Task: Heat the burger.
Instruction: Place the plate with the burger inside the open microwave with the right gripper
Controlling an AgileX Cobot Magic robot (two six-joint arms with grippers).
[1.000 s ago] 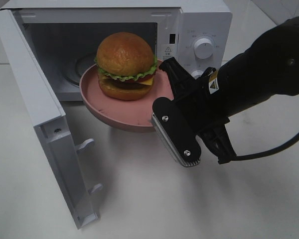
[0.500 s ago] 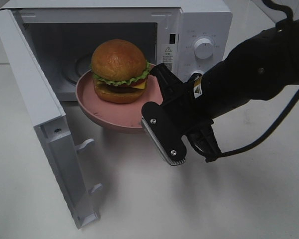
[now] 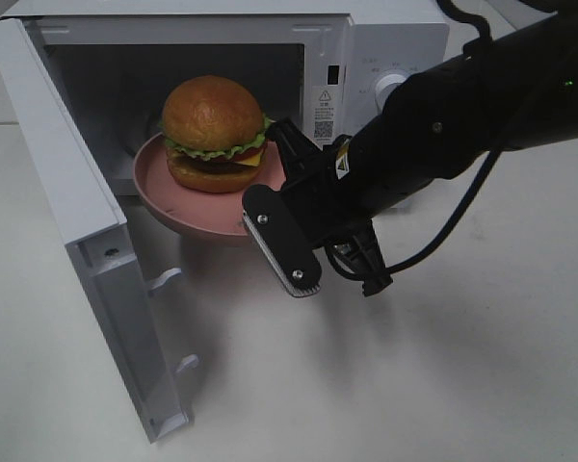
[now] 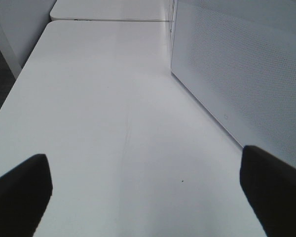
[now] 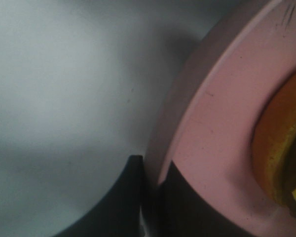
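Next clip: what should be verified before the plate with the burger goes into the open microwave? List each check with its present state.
1. Right claw shut on the rim of the round pink plate: ok.
2. Tall burger with a glossy golden bun upright on the plate, away from its rim: ok.
3. White microwave door swung wide, out of the plate's path: ok.
4. Microwave cavity free of other items: cannot tell, the burger hides part of its floor.
5. Bun clears the cavity's top edge: cannot tell.
6. Left claw open, holding nothing: ok.
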